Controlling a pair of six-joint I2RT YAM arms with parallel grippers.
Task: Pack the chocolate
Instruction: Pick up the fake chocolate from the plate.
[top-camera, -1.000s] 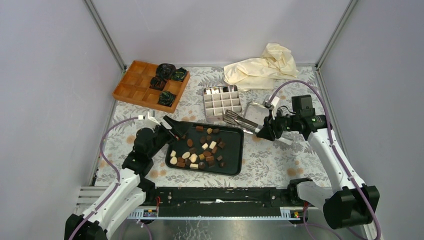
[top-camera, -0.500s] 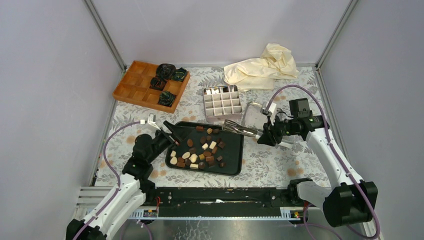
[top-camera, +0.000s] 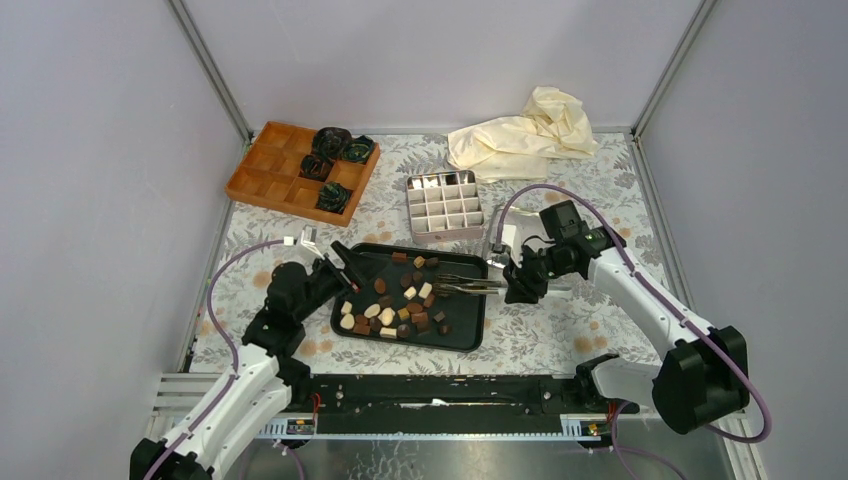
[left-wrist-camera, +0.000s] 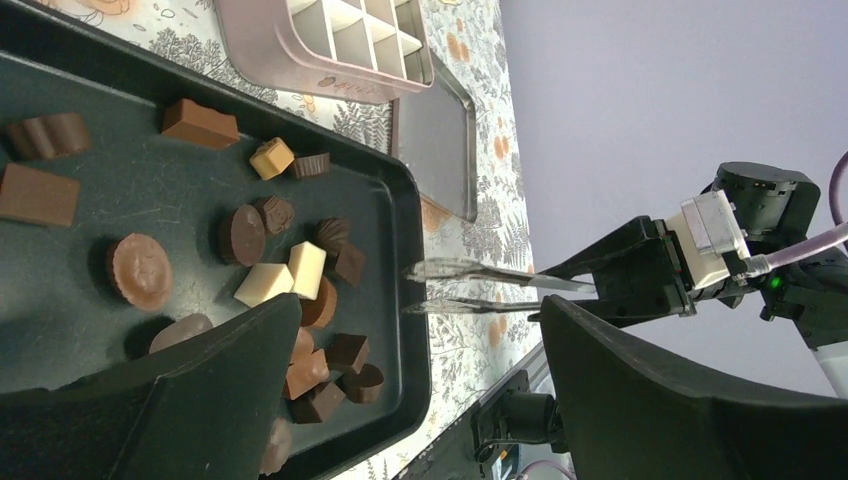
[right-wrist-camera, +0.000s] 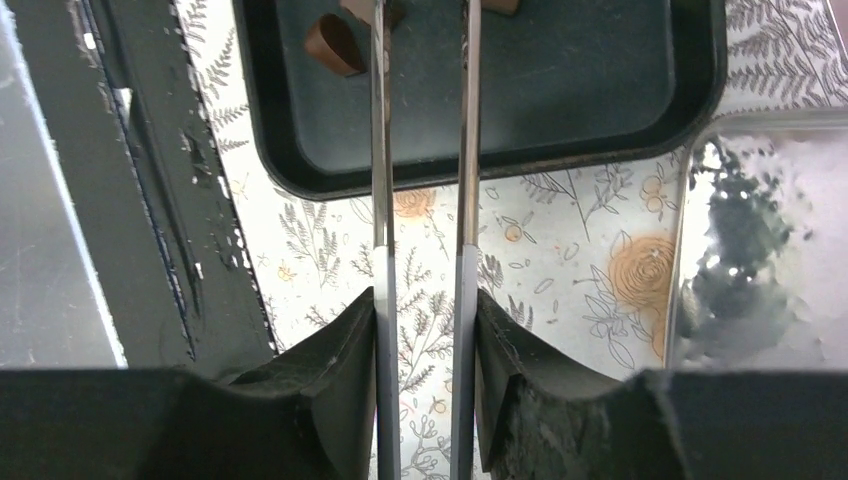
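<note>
The chocolate (top-camera: 400, 300), many small dark, light brown and cream pieces, lies scattered on a black tray (top-camera: 462, 330). My right gripper (top-camera: 512, 285) is shut on a pair of metal tongs (top-camera: 465, 287), its fingers (right-wrist-camera: 350, 350) pressing the two blades. The tongs (right-wrist-camera: 383, 150) reach over the tray's right rim (right-wrist-camera: 560, 90), blades apart and nothing between them, near a brown piece (right-wrist-camera: 335, 45). My left gripper (top-camera: 345, 265) hangs open over the tray's left end, above the chocolate (left-wrist-camera: 140, 270). From there the tongs (left-wrist-camera: 480, 285) show beyond the tray rim (left-wrist-camera: 400, 210).
A silver divided box (top-camera: 445, 205) stands behind the tray, with a flat silver lid (left-wrist-camera: 440, 140) to its right. At the back left is an orange wooden compartment box (top-camera: 270, 170) holding dark paper cups (top-camera: 335, 145). A cream cloth (top-camera: 520, 135) lies at the back right.
My right arm has swung left and nearer with the tongs, from beside the silver lid to over the tray's right side. The left gripper has shifted slightly and stays open.
</note>
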